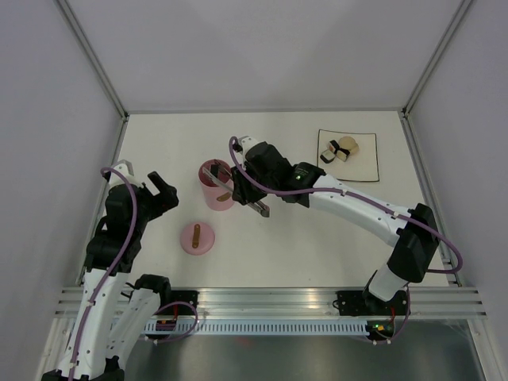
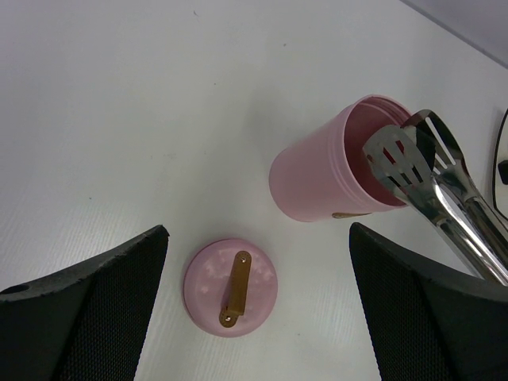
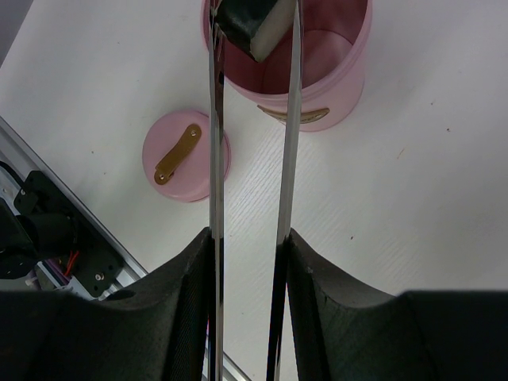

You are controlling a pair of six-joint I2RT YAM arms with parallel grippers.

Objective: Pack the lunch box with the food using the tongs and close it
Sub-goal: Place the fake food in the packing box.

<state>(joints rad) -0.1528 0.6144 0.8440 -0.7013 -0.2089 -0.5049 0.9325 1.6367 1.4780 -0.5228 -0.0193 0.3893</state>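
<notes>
The pink lunch box (image 1: 216, 190) stands open left of the table's middle, also in the left wrist view (image 2: 317, 178) and the right wrist view (image 3: 325, 87). Its lid (image 1: 197, 237) (image 2: 230, 287) (image 3: 185, 155) lies handle up in front of it. My right gripper (image 1: 248, 189) (image 3: 248, 238) is shut on the silvery tongs (image 1: 238, 198) (image 2: 432, 178) (image 3: 214, 143). The tong tips pinch a dark and white piece of food (image 3: 255, 25) over the pot's mouth. More food (image 1: 340, 149) sits on the plate. My left gripper (image 1: 143, 181) (image 2: 258, 234) hangs open above and to the left of the lid, touching nothing.
A square white plate with a dark edge (image 1: 367, 163) lies at the back right. White walls with metal posts close the table on three sides. A metal rail (image 1: 270, 300) runs along the near edge by the arm bases.
</notes>
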